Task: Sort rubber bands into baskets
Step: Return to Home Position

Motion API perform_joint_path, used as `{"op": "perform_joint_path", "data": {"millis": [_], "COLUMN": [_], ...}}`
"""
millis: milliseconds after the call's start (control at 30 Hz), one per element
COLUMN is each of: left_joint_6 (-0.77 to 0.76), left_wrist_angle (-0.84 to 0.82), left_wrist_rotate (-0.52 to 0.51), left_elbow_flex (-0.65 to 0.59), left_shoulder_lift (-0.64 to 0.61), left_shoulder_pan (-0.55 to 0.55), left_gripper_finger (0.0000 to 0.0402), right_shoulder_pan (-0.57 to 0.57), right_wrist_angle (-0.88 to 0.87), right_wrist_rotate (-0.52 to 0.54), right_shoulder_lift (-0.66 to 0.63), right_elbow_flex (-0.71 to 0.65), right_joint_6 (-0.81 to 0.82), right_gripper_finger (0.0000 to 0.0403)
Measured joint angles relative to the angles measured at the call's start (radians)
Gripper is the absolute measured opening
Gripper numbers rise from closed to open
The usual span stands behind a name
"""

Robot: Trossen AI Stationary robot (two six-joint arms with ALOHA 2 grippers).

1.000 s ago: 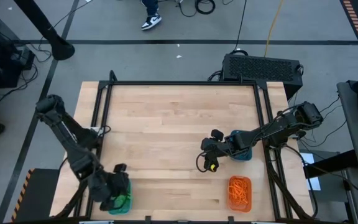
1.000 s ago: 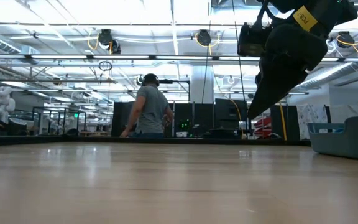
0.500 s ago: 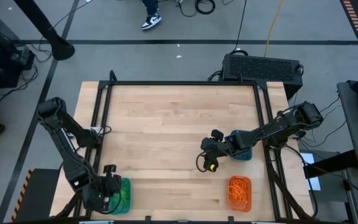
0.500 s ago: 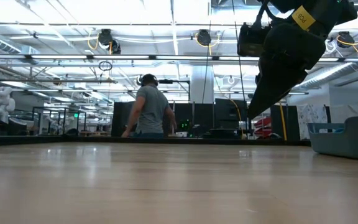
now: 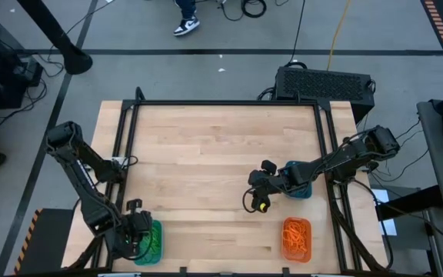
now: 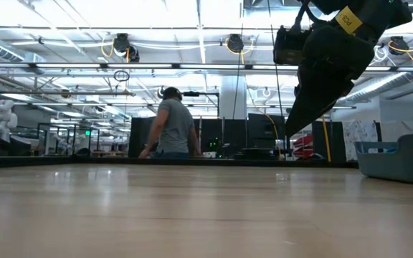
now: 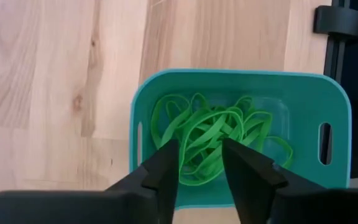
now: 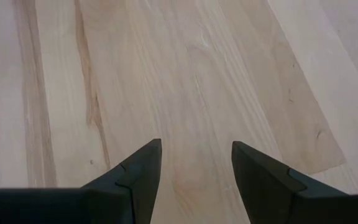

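Note:
A teal basket (image 5: 152,240) holding green rubber bands (image 7: 210,127) stands at the table's near left corner. My left gripper (image 7: 199,147) hangs open above its green bands and holds nothing; in the high view the left gripper (image 5: 134,231) covers the basket's left part. Farther right, my right gripper (image 5: 258,194) hangs open over bare wood (image 8: 185,74), left of a second teal basket (image 5: 298,189). An orange basket (image 5: 297,238) with orange rubber bands stands near the table's front right.
A black metal frame (image 5: 221,103) runs round the table's top. The low view shows the right gripper (image 6: 301,111) well above the wood, the teal basket (image 6: 400,158) at the far right, and a person standing in the room behind.
My left gripper has drawn back over the teal basket toward the table's left edge, so more of the basket and its green bands shows in the high view.

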Motion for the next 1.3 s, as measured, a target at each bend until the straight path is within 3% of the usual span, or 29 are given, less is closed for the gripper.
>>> {"op": "perform_joint_path", "data": {"millis": [200, 333, 467, 733, 833, 933, 1167, 1300], "left_joint_6": [-0.001, 0.056, 0.271, 0.852, 1.063, 1.210, 1.273, 1.283], "left_wrist_angle": [0.002, 0.023, 0.137, 0.444, 0.602, 0.660, 0.529, 0.454], "left_wrist_rotate": [-0.006, -0.099, -0.182, -0.259, -0.220, -0.135, 0.025, 0.045], "left_elbow_flex": [0.000, 0.000, 0.000, 0.000, 0.000, 0.000, -0.001, -0.033], "left_shoulder_lift": [-0.001, -0.001, -0.002, -0.002, -0.002, -0.014, -0.120, -0.240], "left_shoulder_pan": [0.003, 0.031, 0.098, 0.328, 0.416, 0.498, 0.675, 0.743], "left_gripper_finger": [0.0138, 0.0138, 0.0138, 0.0138, 0.0138, 0.0138, 0.0138, 0.0138], "right_shoulder_pan": [0.000, 0.000, -0.001, -0.012, -0.024, -0.033, -0.069, -0.089], "right_wrist_angle": [0.000, 0.005, 0.055, 0.238, 0.238, 0.243, 0.199, 0.149], "right_wrist_rotate": [0.000, 0.001, 0.001, -0.005, -0.053, -0.075, -0.069, -0.068], "right_shoulder_lift": [0.000, 0.000, 0.000, -0.002, -0.011, -0.050, -0.200, -0.297], "right_elbow_flex": [0.000, 0.000, 0.000, 0.002, 0.024, 0.030, 0.031, 0.031], "right_joint_6": [0.000, -0.004, -0.029, -0.164, -0.217, -0.279, -0.382, -0.420], "right_gripper_finger": [0.0187, 0.0187, 0.0187, 0.0187, 0.0187, 0.0187, 0.0187, 0.0187]}}
